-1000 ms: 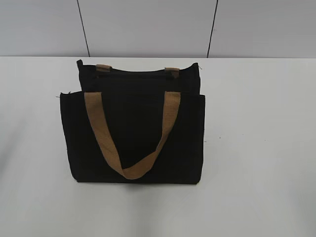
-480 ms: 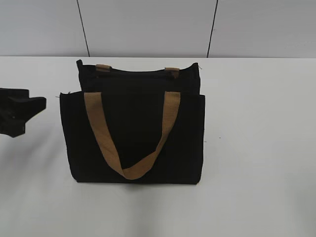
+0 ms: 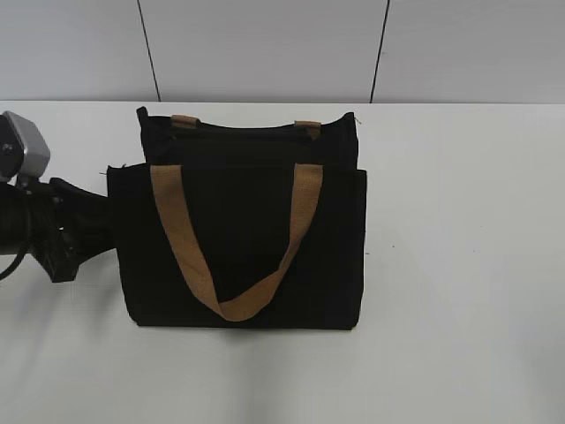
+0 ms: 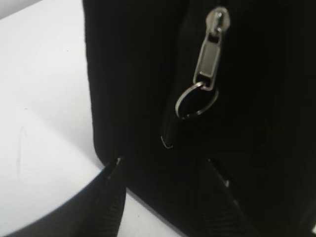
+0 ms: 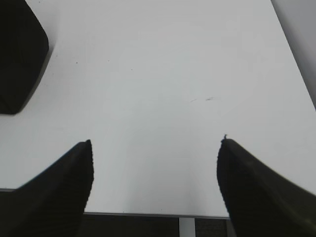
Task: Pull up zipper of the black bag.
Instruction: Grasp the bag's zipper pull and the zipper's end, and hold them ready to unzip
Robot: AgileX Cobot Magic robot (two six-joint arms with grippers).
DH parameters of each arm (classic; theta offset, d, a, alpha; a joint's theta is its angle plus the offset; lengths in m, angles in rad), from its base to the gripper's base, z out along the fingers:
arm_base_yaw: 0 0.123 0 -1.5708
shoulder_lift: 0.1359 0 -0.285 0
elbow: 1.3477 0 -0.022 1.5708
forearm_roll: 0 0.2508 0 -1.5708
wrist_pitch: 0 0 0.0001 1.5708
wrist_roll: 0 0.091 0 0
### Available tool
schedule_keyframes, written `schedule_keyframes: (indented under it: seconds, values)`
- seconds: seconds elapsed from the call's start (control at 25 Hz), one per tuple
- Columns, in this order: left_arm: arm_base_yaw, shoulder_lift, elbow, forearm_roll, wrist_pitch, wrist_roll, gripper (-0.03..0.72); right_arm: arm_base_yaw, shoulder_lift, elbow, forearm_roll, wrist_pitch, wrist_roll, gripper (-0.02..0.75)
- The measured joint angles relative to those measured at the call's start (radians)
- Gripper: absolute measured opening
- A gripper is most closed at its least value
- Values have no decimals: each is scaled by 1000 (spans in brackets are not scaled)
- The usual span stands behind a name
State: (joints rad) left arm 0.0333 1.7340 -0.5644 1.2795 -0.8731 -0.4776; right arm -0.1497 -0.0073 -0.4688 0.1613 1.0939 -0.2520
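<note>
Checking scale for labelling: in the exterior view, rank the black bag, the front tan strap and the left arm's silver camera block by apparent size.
1. black bag
2. front tan strap
3. silver camera block, though it is cut off by the frame edge and closer to the camera, so its true size is unsure.

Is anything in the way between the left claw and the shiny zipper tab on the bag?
Nothing visible blocks it. The left gripper is open, its fingers at the black bag, and the zipper pull hangs in plain view just ahead.
</note>
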Motion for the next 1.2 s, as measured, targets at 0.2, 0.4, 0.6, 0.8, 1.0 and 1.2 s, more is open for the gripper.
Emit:
schedule_keyframes:
  seconds: [0.2, 0.4, 0.6, 0.8, 1.0, 1.2]
  values:
    - [-14, 136, -89, 38, -76, -2, 367, 0, 0, 0, 0, 0, 0, 593]
    - [-44, 229, -164, 52, -137, -2, 299, 0, 0, 0, 0, 0, 0, 593]
    - [-60, 261, -190, 30, -149, -2, 134, 0, 0, 0, 0, 0, 0, 593]
    - [-56, 259, -191, 12, -142, -2, 24, 0, 0, 0, 1, 0, 0, 593]
    - [-56, 186, -188, 23, -85, -2, 24, 0, 0, 0, 1, 0, 0, 593]
    - [-55, -6, -159, 20, 75, -5, 23, 0, 0, 0, 1, 0, 0, 593]
